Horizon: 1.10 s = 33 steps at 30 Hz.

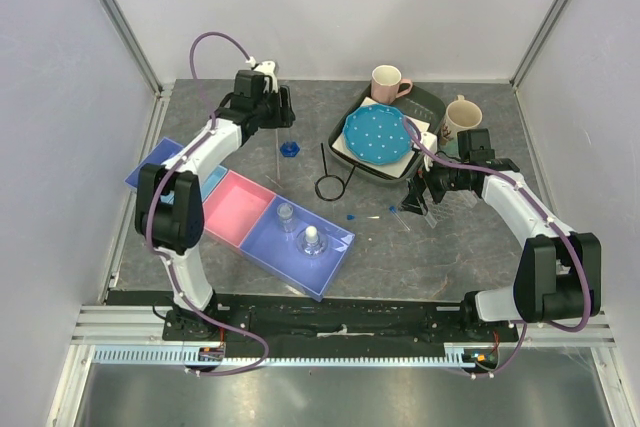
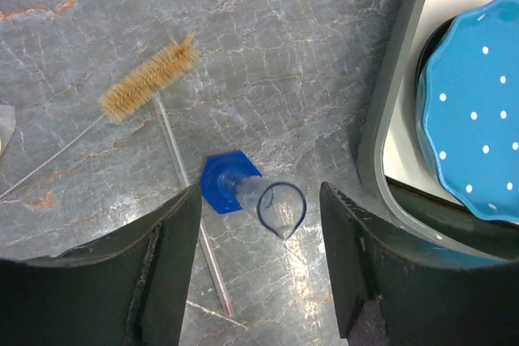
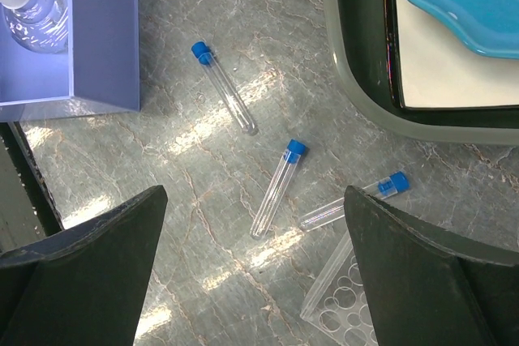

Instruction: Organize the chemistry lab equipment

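Note:
A clear cylinder (image 2: 280,207) on a blue hexagonal base (image 2: 219,184) stands on the table (image 1: 450,247), also in the top view (image 1: 289,148). My left gripper (image 2: 259,200) is open right above it, fingers on either side, apart from it. A thin stick (image 2: 212,269) and a bristle brush (image 2: 150,77) lie beside it. My right gripper (image 3: 255,200) is open above three blue-capped tubes (image 3: 276,188) and a clear tube rack (image 3: 340,313). A black wire ring (image 1: 330,185) lies mid-table. Two clear bottles (image 1: 312,240) stand in the purple bin (image 1: 330,267).
A grey tray (image 1: 345,122) with the blue dotted plate (image 1: 378,137) sits at the back right, close to both grippers. One mug stands at its back edge, another to its right. Pink (image 1: 238,209) and blue (image 1: 150,167) bins adjoin the purple one at the left.

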Available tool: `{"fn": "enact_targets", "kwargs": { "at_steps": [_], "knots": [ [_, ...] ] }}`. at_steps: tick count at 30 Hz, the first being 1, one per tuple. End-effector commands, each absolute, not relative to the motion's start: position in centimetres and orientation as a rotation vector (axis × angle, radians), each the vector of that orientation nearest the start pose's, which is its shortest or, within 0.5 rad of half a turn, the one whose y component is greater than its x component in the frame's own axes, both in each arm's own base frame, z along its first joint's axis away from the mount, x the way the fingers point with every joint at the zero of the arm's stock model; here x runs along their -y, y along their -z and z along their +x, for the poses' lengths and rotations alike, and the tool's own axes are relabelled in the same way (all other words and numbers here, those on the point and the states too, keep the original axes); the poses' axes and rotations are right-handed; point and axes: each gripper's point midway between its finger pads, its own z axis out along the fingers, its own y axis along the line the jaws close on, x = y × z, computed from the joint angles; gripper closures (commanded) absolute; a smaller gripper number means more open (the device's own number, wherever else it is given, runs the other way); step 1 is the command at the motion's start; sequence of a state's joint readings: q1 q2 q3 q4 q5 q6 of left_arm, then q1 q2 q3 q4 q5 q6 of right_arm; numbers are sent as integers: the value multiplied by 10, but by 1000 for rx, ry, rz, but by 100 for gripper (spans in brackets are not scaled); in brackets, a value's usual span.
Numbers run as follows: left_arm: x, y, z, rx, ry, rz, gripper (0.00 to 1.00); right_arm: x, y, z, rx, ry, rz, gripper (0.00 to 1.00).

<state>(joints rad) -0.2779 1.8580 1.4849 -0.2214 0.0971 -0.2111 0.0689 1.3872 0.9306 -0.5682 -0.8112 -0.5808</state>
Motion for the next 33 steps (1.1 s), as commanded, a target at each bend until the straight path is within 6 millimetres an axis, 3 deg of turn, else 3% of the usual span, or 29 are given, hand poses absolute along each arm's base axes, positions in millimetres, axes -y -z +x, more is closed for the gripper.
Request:
{"fn": "enact_targets", "kwargs": {
  "at_steps": [1, 7, 19, 25, 28, 33],
  "knots": [
    [180, -177, 519, -2120, 349, 96, 36, -134, -134, 298, -2040, -786, -1034, 2],
    [176, -162, 525, -2148, 289, 62, 49, -134, -133, 299, -2041, -786, -1035, 2],
    [181, -162, 527, -2144, 253, 95, 76, -134, -132, 297, -2044, -797, -1036, 2],
    [186, -189, 525, -2100, 284, 112, 84, -134, -131, 298, -2047, -794, -1038, 2],
    [186, -213, 523, -2061, 303, 111, 85, -134, -131, 298, -2046, -791, -1041, 2],
    [185, -256, 503, -2008, 348, 119, 85, -133, -131, 298, -2047, -787, -1042, 2]
  ]
}}
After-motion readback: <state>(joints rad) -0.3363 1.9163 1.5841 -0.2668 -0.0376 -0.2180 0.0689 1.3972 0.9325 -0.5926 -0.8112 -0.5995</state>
